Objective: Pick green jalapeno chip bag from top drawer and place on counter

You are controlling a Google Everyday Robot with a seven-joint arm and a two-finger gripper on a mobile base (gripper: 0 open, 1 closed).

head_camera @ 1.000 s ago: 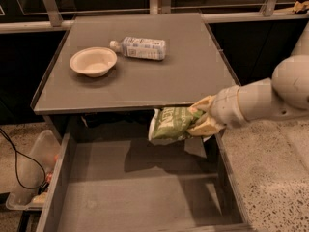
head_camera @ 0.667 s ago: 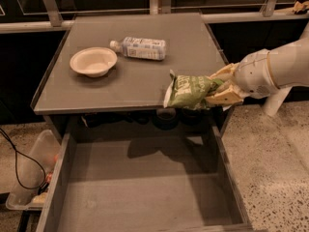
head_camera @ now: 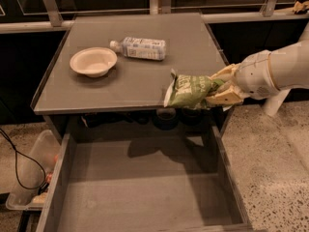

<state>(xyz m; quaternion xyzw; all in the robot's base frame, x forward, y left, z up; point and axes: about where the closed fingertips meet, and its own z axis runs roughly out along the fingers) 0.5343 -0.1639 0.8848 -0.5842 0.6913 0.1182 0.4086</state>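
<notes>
The green jalapeno chip bag (head_camera: 189,91) is held in the air, level with the front right edge of the counter (head_camera: 135,76). My gripper (head_camera: 218,92) is shut on the bag's right end, with the white arm reaching in from the right. The bag lies roughly horizontal, its whitish sealed end pointing left over the counter's edge. The top drawer (head_camera: 140,187) is pulled open below, and its grey bottom is bare.
A pale bowl (head_camera: 93,61) sits on the counter's left side. A clear plastic bottle with a white label (head_camera: 140,48) lies to the right of it. A clear plastic bin (head_camera: 29,178) and a black cable (head_camera: 17,168) are on the floor left of the drawer.
My gripper has lifted the chip bag from just above the drawer up to counter height and moved it slightly right. The drawer, bowl and bottle have not moved.
</notes>
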